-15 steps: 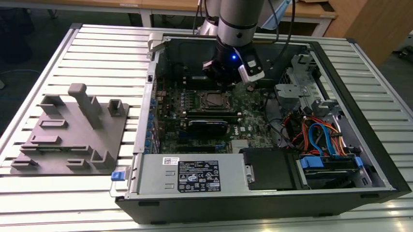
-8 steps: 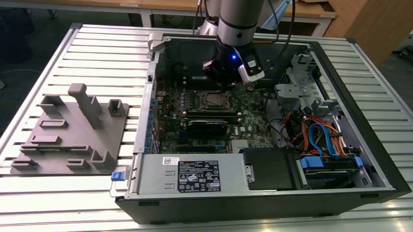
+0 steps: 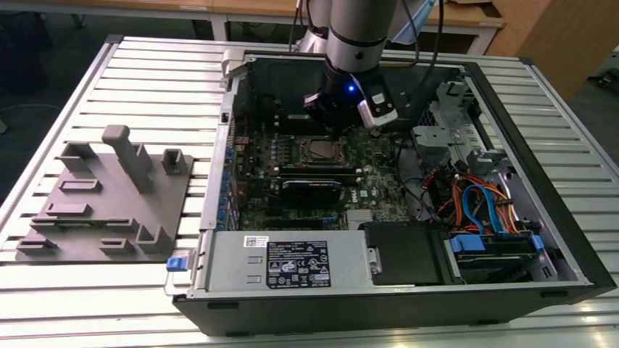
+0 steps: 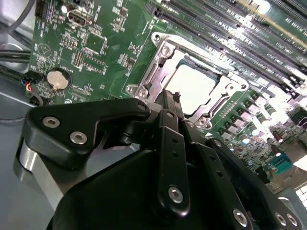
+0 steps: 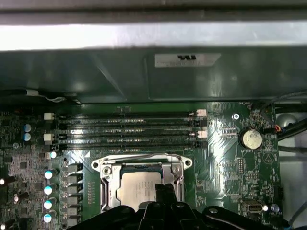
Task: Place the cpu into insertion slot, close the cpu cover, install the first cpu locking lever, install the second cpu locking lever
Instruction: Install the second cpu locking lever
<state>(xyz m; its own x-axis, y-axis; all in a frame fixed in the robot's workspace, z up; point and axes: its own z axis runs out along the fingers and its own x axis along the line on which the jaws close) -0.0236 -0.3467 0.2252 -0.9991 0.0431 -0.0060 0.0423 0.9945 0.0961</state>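
Gripper (image 4: pixel 169 103): fingers pressed together into one narrow tip, gripping nothing, poised at the socket's edge.
Cpu (image 4: pixel 192 88): already seated in the insertion slot (image 5: pixel 108 184), silver top showing through the window.
Cpu cover (image 4: pixel 158 64): lying flat over the chip, frame all round it.
Step in hand: seemingly the locking levers; best to push slowly with the tip along the frame, clear of the chip.
Memory slots (image 5: pixel 124 129): beyond the socket.
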